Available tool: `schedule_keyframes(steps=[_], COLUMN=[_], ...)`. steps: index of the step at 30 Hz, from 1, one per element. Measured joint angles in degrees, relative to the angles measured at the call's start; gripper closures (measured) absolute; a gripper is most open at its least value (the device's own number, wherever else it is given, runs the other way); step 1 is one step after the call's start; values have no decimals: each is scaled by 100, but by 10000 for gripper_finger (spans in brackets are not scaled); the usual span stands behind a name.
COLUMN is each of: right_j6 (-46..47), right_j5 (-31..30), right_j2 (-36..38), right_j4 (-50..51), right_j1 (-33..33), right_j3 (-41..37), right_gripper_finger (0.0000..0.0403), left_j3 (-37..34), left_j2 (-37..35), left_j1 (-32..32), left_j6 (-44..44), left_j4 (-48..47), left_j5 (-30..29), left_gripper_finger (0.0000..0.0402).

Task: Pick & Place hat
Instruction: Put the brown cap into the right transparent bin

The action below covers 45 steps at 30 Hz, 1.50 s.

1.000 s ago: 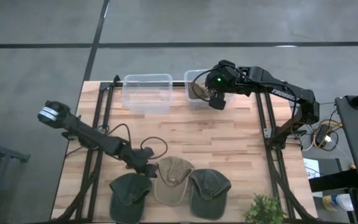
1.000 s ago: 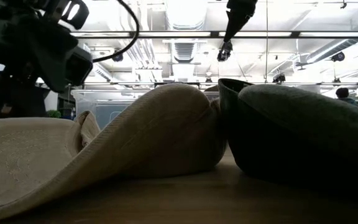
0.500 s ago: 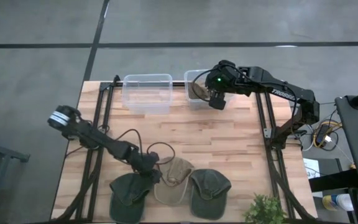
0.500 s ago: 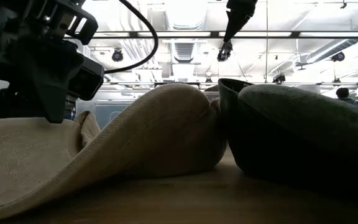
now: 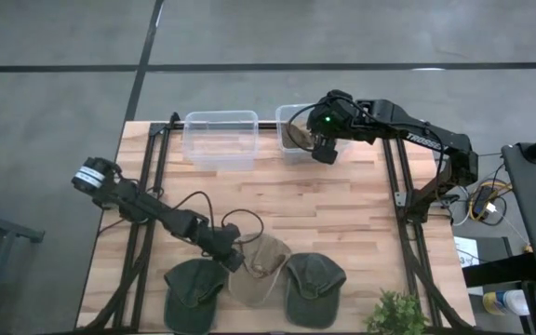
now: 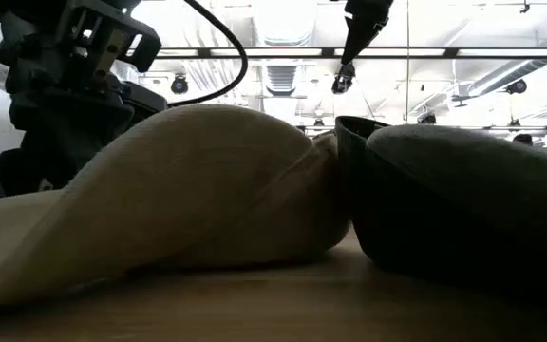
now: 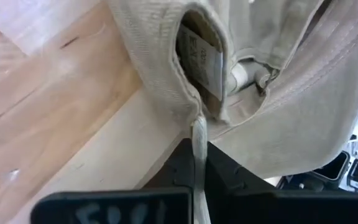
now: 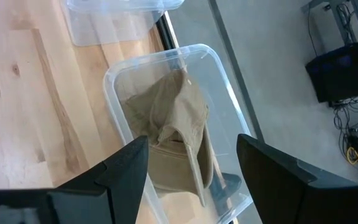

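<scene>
now, from left to right: my left gripper [image 5: 234, 260] is pinched shut on the edge of the tan hat [image 5: 261, 268], which lies on the wooden table [image 5: 342, 205] between two dark green hats [image 5: 192, 293]. my right gripper [image 5: 324, 152] hovers with fingers spread wide over a clear bin [image 8: 225, 118] holding another tan hat [image 8: 176, 134].

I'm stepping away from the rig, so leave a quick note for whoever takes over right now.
Left gripper: shut on the tan cap at the near edge, between two green caps.
Right gripper: open, over the right bin.
Done: one tan cap lies in that bin.
Left: lift and bin the gripped cap, then the green ones. Left bin looks empty.
</scene>
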<state>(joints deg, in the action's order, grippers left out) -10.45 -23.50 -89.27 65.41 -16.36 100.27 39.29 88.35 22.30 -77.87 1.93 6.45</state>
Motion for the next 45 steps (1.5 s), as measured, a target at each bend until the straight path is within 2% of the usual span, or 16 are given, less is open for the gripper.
schedule_keyframes(steps=[10,15,23,27,35,39,45], right_j6=[111,147,551,1016,1197,1318,1277], right_j5=[2,2,-22,-40,47,139,886], right_j2=[-10,-10,-10,-10,-5,-5,-3], right_j4=[37,35,26,-1,54,223,208], right_j1=[0,0,0,-4,-2,-2,63], right_j3=[-2,-2,-2,-2,-2,-9,-22], right_gripper_finger=[163,163,163,163,163,163,163], left_j3=[-2,-4,-9,-9,-9,-9,3], left_j2=[-515,-1017,-1908,-2297,-2856,-3087,-3425], left_j1=[-78,-123,-137,-137,-139,-146,-161], left_j6=[284,455,848,1430,2625,3412,4918], left_j4=[-374,-729,-1246,-1206,-1022,-408,528], left_j5=[-288,-698,-1730,-2601,-4350,-4842,-5278], left_gripper_finger=[394,395,395,395,395,395,395])
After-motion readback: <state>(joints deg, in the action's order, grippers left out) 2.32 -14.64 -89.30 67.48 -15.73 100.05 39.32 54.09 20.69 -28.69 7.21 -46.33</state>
